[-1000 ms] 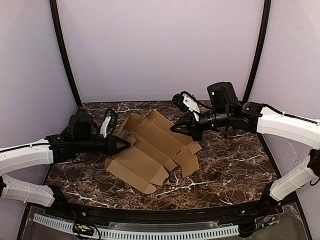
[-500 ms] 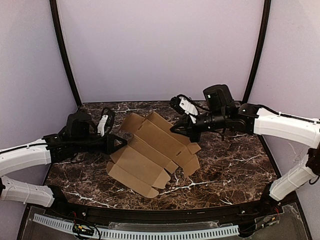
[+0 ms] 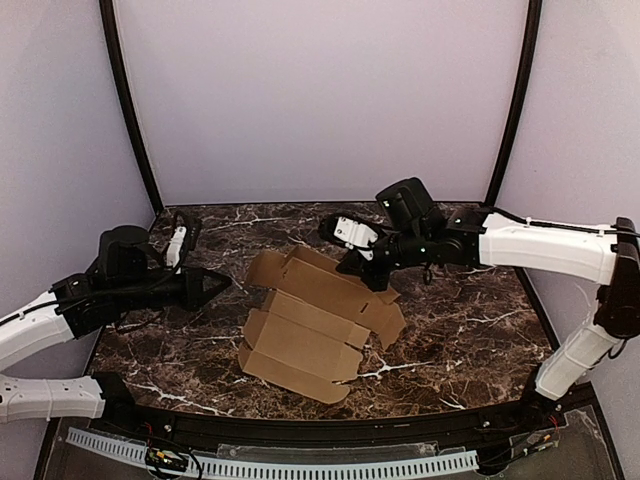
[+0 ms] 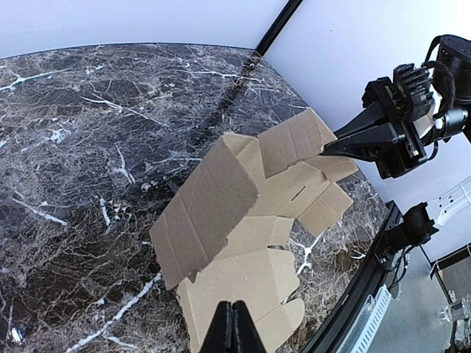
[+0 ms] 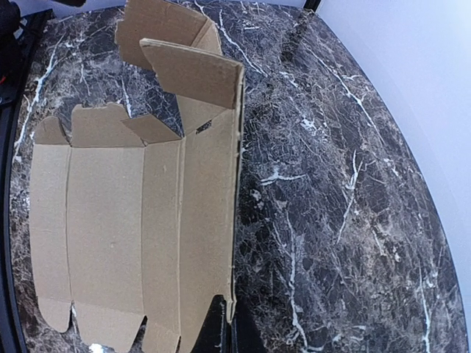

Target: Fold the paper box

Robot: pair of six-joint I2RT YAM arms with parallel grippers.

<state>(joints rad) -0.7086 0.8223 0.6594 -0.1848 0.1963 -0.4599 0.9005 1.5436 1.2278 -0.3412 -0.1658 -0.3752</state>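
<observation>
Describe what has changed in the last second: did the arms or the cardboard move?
The left gripper drew back to the left, away from the paper box, and now sits clear of it. The right gripper came down, pinching the edge of the raised far panel; the box slid toward the right and the near side. Unchanged: both grippers shut, and the box held up at a slope by the right gripper.

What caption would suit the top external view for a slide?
Right gripper, jaws shut on a flap of the paper box; left gripper, jaws shut, clear of it.
</observation>
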